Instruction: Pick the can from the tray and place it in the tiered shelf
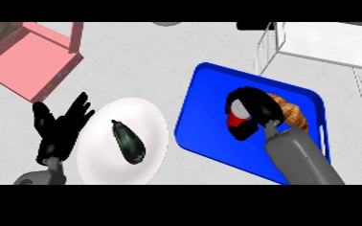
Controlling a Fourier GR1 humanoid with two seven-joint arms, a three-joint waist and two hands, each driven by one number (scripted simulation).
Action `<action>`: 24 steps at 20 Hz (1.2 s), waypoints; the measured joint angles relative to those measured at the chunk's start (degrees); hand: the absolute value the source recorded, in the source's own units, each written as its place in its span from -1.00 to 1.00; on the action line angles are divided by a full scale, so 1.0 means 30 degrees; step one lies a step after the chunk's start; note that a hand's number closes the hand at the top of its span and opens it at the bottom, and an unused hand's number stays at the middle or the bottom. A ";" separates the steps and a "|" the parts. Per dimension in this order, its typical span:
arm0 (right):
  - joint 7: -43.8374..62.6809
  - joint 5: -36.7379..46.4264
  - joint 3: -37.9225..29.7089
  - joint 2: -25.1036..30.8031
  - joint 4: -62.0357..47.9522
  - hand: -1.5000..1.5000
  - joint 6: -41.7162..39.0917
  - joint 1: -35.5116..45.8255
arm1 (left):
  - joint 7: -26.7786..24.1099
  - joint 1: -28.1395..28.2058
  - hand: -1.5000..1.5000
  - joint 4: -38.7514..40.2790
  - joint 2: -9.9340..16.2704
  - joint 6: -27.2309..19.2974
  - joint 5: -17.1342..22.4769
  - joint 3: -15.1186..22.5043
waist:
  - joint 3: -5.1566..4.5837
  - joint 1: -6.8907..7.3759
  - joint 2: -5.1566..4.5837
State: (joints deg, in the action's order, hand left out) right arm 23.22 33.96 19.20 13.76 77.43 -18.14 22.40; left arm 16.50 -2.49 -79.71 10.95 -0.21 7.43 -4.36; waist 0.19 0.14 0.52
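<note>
— White counter (163, 57), blue tray (205, 124): where's the can (239, 116)?
— On the tray, my right hand (256, 109) curled round it. Tiered shelf (311, 45) lies up-right, nearer that arm.
— Left hand (60, 124)?
— Open, resting beside the plate (96, 158).

We see a pale grey bench (155, 57) carrying four things.

On our right a blue tray (201, 119) lies tilted on the bench, with a wire-framed white tiered shelf (318, 45) standing beyond it at the far right corner. At our left a white plate (106, 139) rests near the front edge, just beside the tray without touching it. Farther back on the left, a pink box (32, 64) with raised walls sits turned at an angle, well apart from the shelf and close to the plate's far side.
</note>
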 measured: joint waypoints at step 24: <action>0.7667 -0.0182 -0.6448 0.1721 1.3844 1.00 -0.0112 0.0291 | 0.0091 0.0196 0.00 -0.0195 -0.0177 0.0155 -0.0077 -0.0406 | 0.0022 -0.0284 0.0018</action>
State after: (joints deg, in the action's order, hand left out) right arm 46.22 33.41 -0.15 18.92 118.96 -18.47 23.27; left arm 16.77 -1.90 -80.29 10.42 0.26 7.20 -5.58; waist 0.25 -0.72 0.57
